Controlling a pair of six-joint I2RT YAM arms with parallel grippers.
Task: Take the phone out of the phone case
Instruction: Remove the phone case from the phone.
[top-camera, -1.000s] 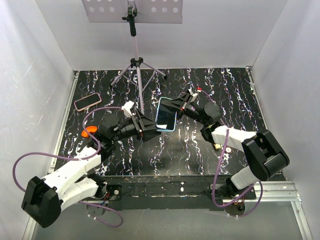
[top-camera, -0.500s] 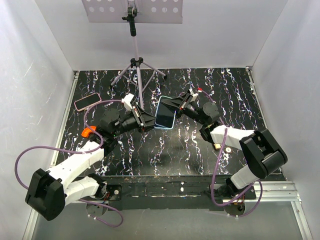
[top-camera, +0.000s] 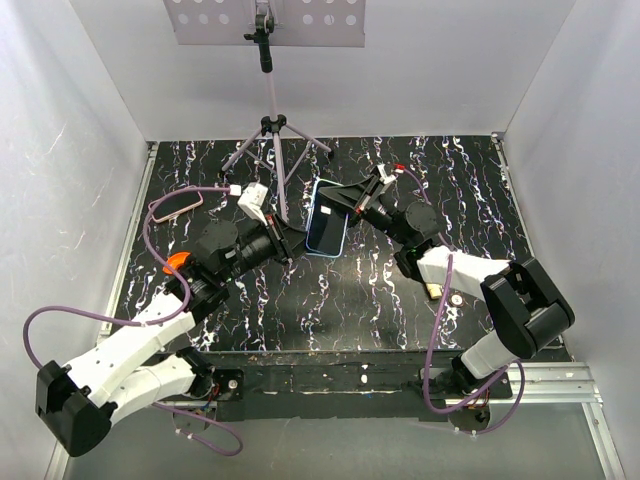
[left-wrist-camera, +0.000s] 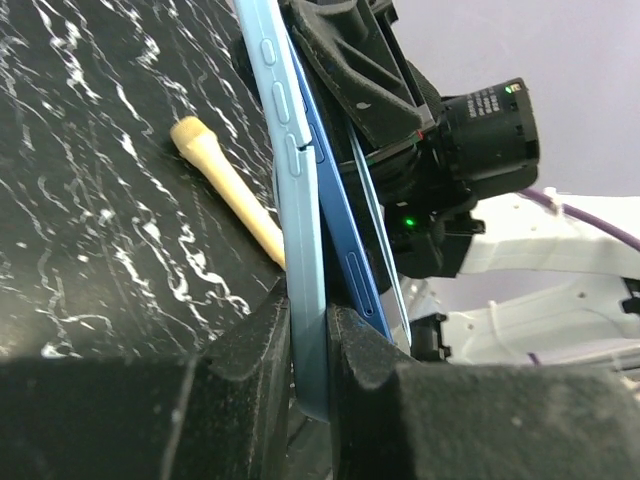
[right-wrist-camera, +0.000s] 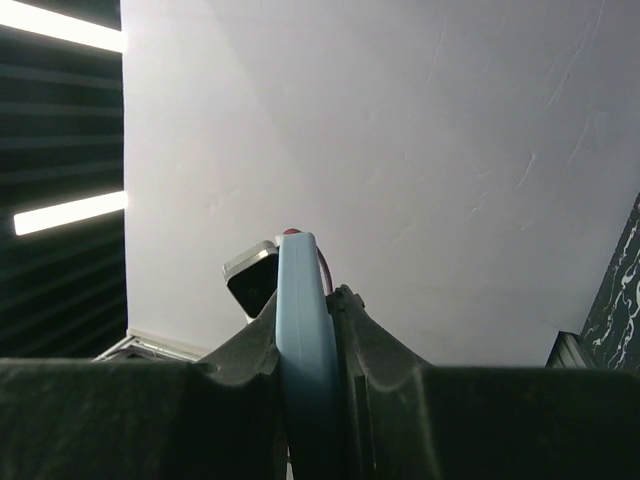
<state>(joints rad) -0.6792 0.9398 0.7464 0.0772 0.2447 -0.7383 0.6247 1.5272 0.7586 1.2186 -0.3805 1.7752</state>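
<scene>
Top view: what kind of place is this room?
Probably a robot test booth, not a home: plain white walls box in a black marbled table, and a tripod stands at the back.

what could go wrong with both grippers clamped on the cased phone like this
The left gripper and right gripper pinch the phone case by its edges above the table; the phone already gapes from the case, so it could pop free and drop. The left gripper also sits close to the tripod and might knock it.
</scene>
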